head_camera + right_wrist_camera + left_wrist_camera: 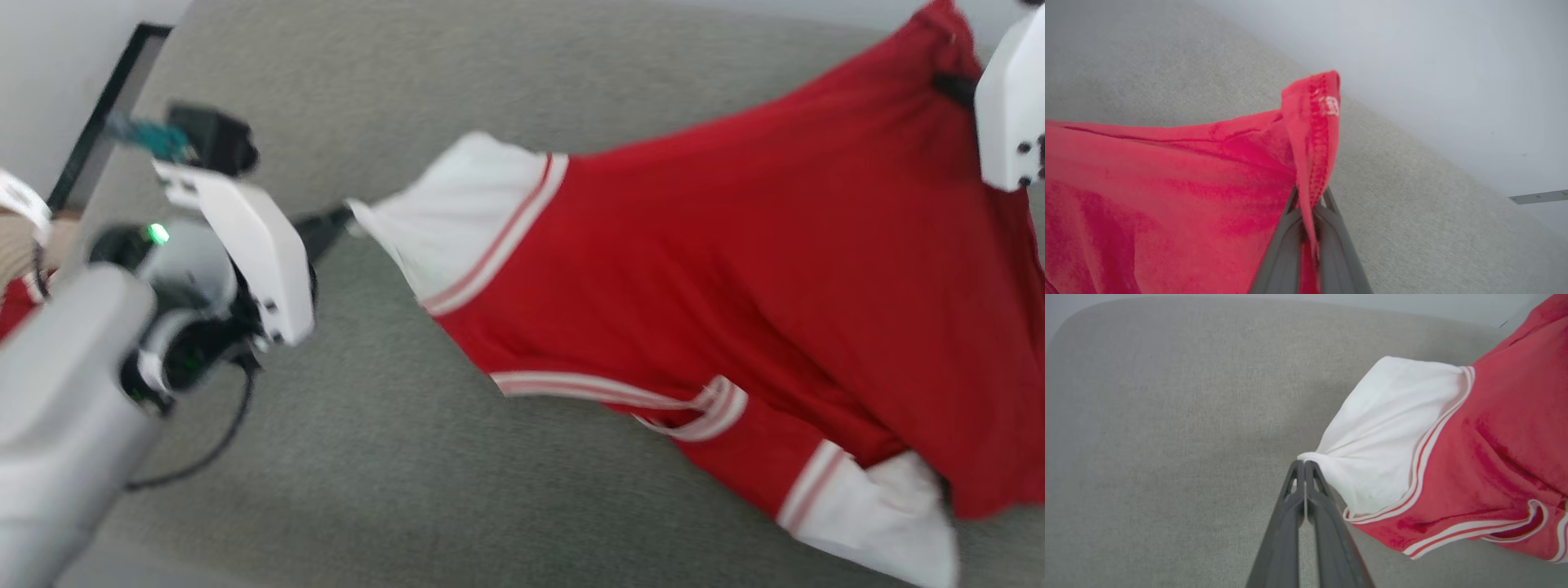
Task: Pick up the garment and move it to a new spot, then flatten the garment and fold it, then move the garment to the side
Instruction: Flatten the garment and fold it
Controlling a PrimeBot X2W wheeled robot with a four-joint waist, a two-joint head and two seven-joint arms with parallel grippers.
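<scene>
The garment (735,269) is hanging stretched above the grey cushion (392,457), and the danger is sitting at its white sleeve (1392,428). The left claw (1305,467) is pinching only the very tip there, so a harder pull could be slipping it free and dropping that side. The right claw (1308,204) is clamping the red hem (1314,134). The cloth is showing plain red with striped trim (506,237), and the second sleeve (882,523) is drooping low.
</scene>
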